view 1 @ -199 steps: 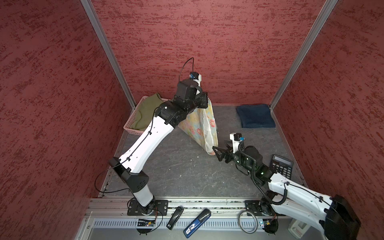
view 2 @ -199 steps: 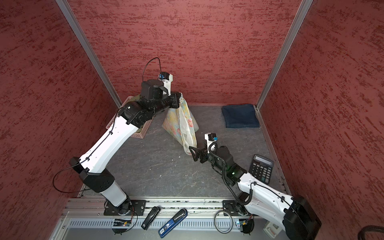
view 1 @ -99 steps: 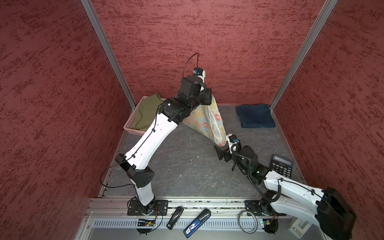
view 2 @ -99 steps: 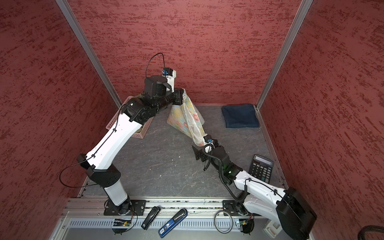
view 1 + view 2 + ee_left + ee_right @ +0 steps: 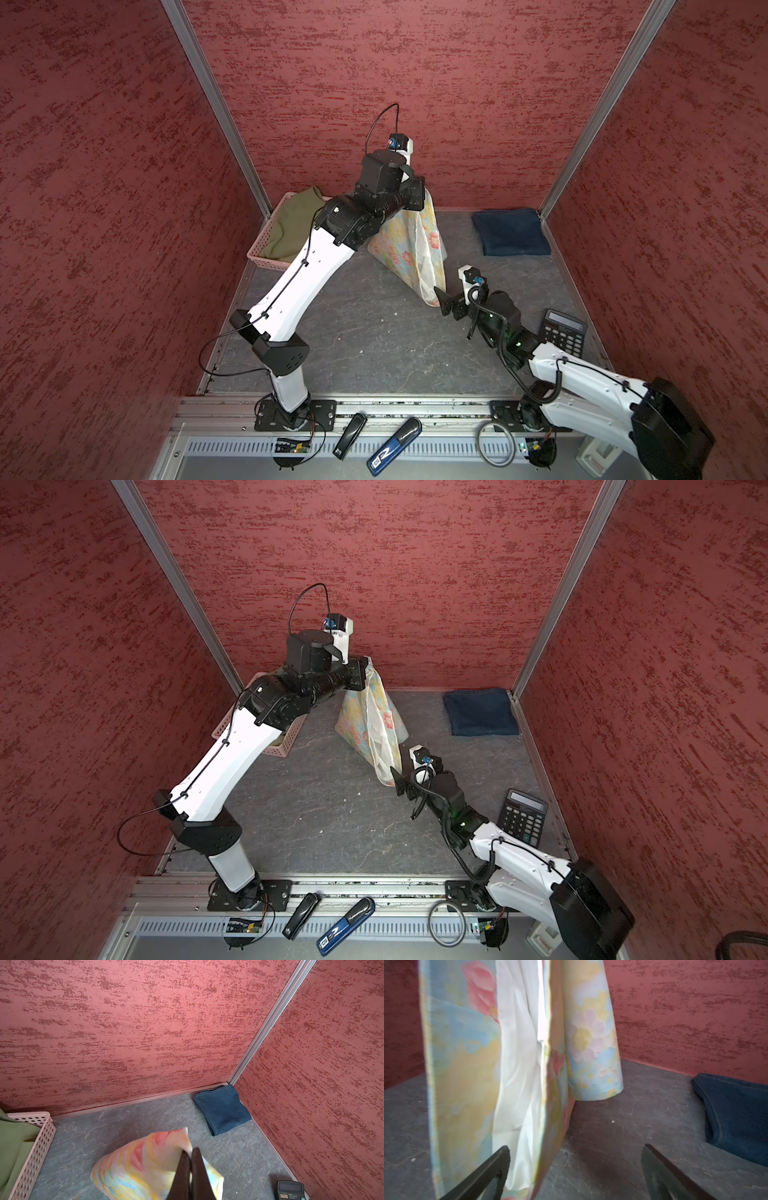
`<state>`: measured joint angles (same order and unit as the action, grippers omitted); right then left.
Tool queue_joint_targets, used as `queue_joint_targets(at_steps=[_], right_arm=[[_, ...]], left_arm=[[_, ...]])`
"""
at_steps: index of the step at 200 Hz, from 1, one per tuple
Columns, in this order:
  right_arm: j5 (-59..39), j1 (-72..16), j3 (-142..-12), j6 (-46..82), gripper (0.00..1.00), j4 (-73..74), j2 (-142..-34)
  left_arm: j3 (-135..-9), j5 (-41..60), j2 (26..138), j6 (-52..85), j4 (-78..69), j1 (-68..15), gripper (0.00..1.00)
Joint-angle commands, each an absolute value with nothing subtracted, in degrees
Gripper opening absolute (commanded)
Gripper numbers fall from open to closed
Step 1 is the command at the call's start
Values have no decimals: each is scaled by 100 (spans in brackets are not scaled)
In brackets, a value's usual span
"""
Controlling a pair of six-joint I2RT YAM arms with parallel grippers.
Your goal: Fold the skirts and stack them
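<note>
The pastel floral skirt (image 5: pixel 409 245) (image 5: pixel 374 721) hangs from my left gripper (image 5: pixel 422 195) (image 5: pixel 365 673), which is raised near the back wall. In the left wrist view that gripper (image 5: pixel 190 1150) is shut on the skirt's upper edge (image 5: pixel 141 1163). My right gripper (image 5: pixel 440 297) (image 5: pixel 397 781) is open at the skirt's low hanging corner. In the right wrist view the hem (image 5: pixel 463 1053) hangs beside one finger, partly inside the wide gap (image 5: pixel 575 1153). The folded denim skirt (image 5: pixel 513 232) (image 5: pixel 223 1109) lies in the back right corner. The olive skirt (image 5: pixel 291 222) sits in the basket.
The pink perforated basket (image 5: pixel 266 257) (image 5: pixel 35 1147) stands at the back left, partly behind the left arm. A black calculator (image 5: pixel 563 334) (image 5: pixel 523 816) lies by the right wall near the right arm. Red walls close in three sides.
The left gripper has carried the floral skirt a little up and to the right. Its hanging corner has swung over to the open right gripper, which has shifted only slightly.
</note>
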<state>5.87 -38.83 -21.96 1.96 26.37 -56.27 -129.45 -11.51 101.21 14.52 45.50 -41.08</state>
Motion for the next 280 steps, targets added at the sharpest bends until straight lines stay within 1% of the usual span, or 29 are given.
queue_joint_targets(at_steps=[1,20,36,54,69,98,131,172,227,237,250,254,255,268,272,280], right_arm=[[-350,-3872,-2219,590,99,2725,-5461],[-385,-3882,-2372,861,99,2690,-5732],[94,-3884,-2545,927,99,2464,-5959],[602,-3884,-2555,1032,99,2265,-5926],[397,-3885,-2510,1006,99,2251,-5757],[-336,-3882,-2341,939,99,2565,-5442],[-656,-3883,-2554,538,99,2457,-5817],[-658,-3889,-2707,353,99,2658,-6208],[103,-3902,-2679,312,99,2945,-6504],[183,-3888,-2610,260,97,3099,-6504],[176,-3887,-2631,211,89,3194,-6581],[153,-3893,-2680,204,84,3178,-6639],[153,-3893,-2680,204,84,3178,-6639],[8,-3892,-2852,211,61,3139,-6815],[-19,-3892,-2887,232,53,3131,-6853],[-26,-3892,-2929,277,31,3130,-6888]], left_arm=[[-13113,-1190,10177,1370,4412,-4118,0],[-13113,-1187,10174,1371,4361,-4131,0],[-13130,-1221,10177,1356,4350,-4139,0],[-13239,-1247,10217,1327,4398,-4148,0],[-13377,-1263,10277,1279,4459,-4148,0],[-13507,-1266,10377,1252,4466,-4144,0],[-13673,-1226,10471,1257,4476,-4158,0],[-14032,-1246,10640,1188,4629,-4175,0],[-14138,-1248,10708,1165,4614,-4178,0],[-14178,-1233,10723,1159,4635,-4183,0],[-14212,-1222,10749,1160,4649,-4176,0],[-14218,-1214,10754,1160,4649,-4179,0],[-14220,-1213,10756,1160,4649,-4177,0],[-14225,-1222,10751,1162,4641,-4179,0],[-14217,-1222,10744,1164,4640,-4180,0],[-14228,-1226,10743,1160,4643,-4171,0]])
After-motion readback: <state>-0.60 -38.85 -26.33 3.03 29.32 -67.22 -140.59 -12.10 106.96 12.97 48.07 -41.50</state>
